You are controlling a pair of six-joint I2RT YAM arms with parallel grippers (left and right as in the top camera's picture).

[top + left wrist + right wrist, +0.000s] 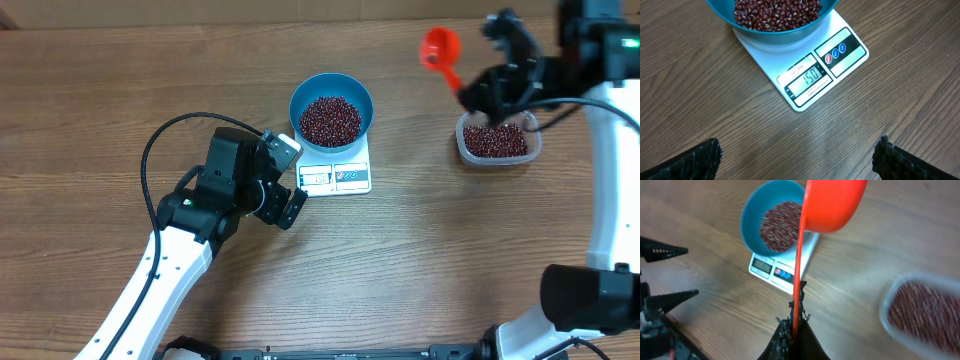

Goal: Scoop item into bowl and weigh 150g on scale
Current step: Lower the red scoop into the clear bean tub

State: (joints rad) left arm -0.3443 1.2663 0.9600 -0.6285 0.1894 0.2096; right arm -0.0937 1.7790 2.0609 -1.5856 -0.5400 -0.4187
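- At the centre of the overhead view, the bowl (296, 100) stands on the scale (350, 178). The scale's display edge sticks out from under it toward the bottom of the frame.
- The beans (331, 120) lie heaped inside the bowl. More of them fill a clear tub (500, 140) at the right of the frame, well apart from the scale.
- The display (809, 78), seen in the left wrist view, reads "150". On that reading the target weight looks to be met, so scooping and weighing appear done.
- What is left is probably only setting the scoop down and drawing both arms off the table (100, 100).
- The small print above and below the digits is too fine to read with any certainty. Right of the display is a panel with three round marks, one red and two blue, and no legible words.
- The left jaws stand wide open and hold nothing. They are just left of the scale's display edge in the overhead view, and their tips show in the bottom corners of the left wrist view.
- The right jaws are clamped on the handle of an orange-red scoop (440, 47). It is raised at the upper right of the overhead view, up and left of the tub.
- The scoop's cup looks empty from above, though it is small in frame.
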